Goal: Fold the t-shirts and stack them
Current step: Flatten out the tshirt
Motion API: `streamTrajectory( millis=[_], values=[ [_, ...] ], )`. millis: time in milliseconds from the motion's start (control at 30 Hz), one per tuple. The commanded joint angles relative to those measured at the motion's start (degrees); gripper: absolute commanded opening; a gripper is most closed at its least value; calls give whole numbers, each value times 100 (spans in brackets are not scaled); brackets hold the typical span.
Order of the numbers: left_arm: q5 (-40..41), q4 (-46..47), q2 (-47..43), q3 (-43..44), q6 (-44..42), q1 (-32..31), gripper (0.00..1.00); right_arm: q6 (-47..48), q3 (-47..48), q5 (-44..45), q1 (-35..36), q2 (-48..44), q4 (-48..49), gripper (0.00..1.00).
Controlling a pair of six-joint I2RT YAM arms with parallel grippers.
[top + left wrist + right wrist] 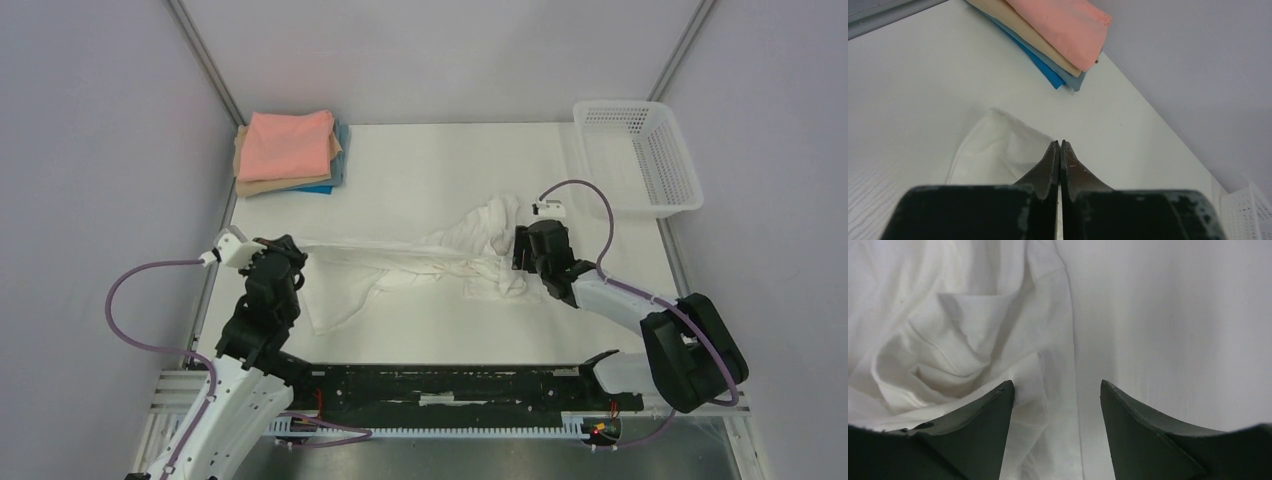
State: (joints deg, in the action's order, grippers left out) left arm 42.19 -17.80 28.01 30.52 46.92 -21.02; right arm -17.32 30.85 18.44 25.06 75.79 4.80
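The white t-shirt lies crumpled and stretched across the middle of the table. My left gripper is shut at its left end; in the left wrist view the jaws are pressed together, with thin white cloth running up to the tips. My right gripper is open over the bunched right part. Its fingers straddle the edge of the cloth; the left fingertip touches a fold. The folded salmon-pink, tan and blue t-shirts are stacked at the back left, also in the left wrist view.
A white plastic mesh basket stands at the back right corner; its corner shows in the left wrist view. Grey walls close in the table on three sides. A black rail runs along the near edge between the arm bases.
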Motion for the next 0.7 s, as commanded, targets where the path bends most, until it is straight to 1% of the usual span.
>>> streamTrajectory(
  millis=[0,100,167,267,333,433,467,533,667],
  values=[
    [440,21,-110,-37,-130,27,2,-269,-338,357,-75,-445,-279,66],
    [390,39,-74,-33,-149,26,2,-289,-538,366,-76,-905,-357,66],
    [368,49,-48,-38,-156,26,2,-230,-670,207,-72,-1259,-306,66],
    [336,58,-47,-50,-165,23,2,-107,-895,-465,-79,-1790,1,67],
    [292,88,-52,-60,-173,23,2,-29,-1037,-1132,-75,-2033,292,67],
    [229,154,-66,-93,-199,26,2,74,-1143,-2159,-48,-2028,589,67],
    [215,158,-59,-95,-200,24,2,76,-1143,-2301,-17,-1946,621,67],
    [202,154,-46,-94,-200,24,2,82,-1123,-2331,82,-1758,651,67],
    [188,154,-58,-91,-209,17,2,-6,-1000,-1814,174,-1447,391,65]
  ],
)
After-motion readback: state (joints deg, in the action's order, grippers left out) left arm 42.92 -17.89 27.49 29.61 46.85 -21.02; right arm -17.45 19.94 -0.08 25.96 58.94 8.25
